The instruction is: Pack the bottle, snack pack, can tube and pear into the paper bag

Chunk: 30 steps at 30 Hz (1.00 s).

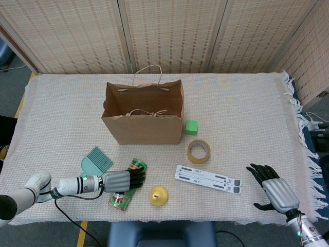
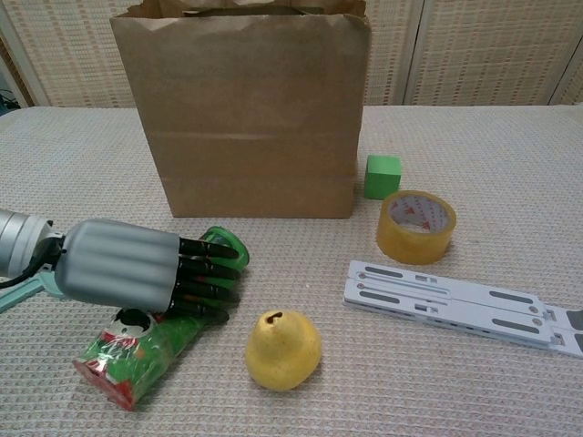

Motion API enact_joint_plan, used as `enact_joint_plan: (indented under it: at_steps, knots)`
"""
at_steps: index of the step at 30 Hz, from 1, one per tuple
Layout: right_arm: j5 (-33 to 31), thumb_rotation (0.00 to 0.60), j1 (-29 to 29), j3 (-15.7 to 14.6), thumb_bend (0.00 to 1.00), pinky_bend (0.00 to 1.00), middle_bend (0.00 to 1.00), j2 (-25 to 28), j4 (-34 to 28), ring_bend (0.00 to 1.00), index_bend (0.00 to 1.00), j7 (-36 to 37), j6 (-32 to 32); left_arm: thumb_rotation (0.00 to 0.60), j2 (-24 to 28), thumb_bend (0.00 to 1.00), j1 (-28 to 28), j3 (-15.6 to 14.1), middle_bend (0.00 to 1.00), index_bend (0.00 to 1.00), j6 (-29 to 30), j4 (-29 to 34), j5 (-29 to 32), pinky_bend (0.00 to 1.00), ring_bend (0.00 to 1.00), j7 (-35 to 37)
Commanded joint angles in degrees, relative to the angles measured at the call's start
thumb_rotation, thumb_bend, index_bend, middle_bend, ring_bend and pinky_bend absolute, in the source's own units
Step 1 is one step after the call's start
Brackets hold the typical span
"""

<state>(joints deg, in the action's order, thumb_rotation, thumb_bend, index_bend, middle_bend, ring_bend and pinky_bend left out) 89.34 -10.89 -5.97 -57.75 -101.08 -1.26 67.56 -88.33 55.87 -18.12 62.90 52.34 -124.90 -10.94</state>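
With our left hand draped on the snack pack — grip unclear — we'd wrap firmly, then lift toward the paper bag at 12 o'clock.

A desk under a cream woven cloth with a fringed right edge stands before tan woven folding screens. Grey floor shows at left, evenly lit.

Brown paper bag stands upright, open-topped; in front of it, green crinkly snack pack lies flat on its side, yellow pear upright just beside it.
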Motion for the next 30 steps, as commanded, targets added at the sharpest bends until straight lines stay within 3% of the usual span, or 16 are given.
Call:
enact_joint_plan:
  at_steps: [1, 7, 19, 25, 30]
  knots:
    - [0.0, 0.6, 0.0, 0.0, 0.03, 0.0, 0.0, 0.0, 0.0, 0.0, 0.0, 0.1, 0.0, 0.6, 0.3, 0.63, 0.1, -0.3, 0.61, 0.6, 0.4, 0.0, 0.0, 0.79, 0.62, 0.1]
    - [0.0, 0.6, 0.1, 0.1, 0.03, 0.0, 0.0, -0.1, 0.1, 0.0, 0.0, 0.1, 0.2, 0.6, 3.5, 0.65, 0.6, -0.4, 0.64, 0.62, 1.1, 2.8, 0.8, 0.82, 0.64, -0.7]
    - [0.2, 0.6, 0.4, 0.2, 0.03, 0.0, 0.0, -0.3, 0.4, 0.0, 0.0, 0.1, 1.0, 0.6, 16.5, 0.66, -0.2, 1.0, 0.65, 0.63, 2.5, 14.2, 4.3, 0.82, 0.65, -5.6]
    - [0.6, 0.6, 0.6, 0.2, 0.03, 0.0, 0.0, -0.5, 0.6, 0.0, 0.0, -0.1, 1.5, 0.6, 22.8, 0.66, -3.7, 2.2, 0.65, 0.63, 1.9, 16.7, 9.7, 0.82, 0.65, -7.4]
    - [0.7, 0.6, 0.7, 0.2, 0.03, 0.0, 0.0, -0.6, 0.7, 0.0, 0.0, -0.2, 1.8, 0.6, 24.4, 0.66, -6.0, 4.2, 0.65, 0.64, 3.3, 17.1, 13.6, 0.82, 0.65, -7.4]
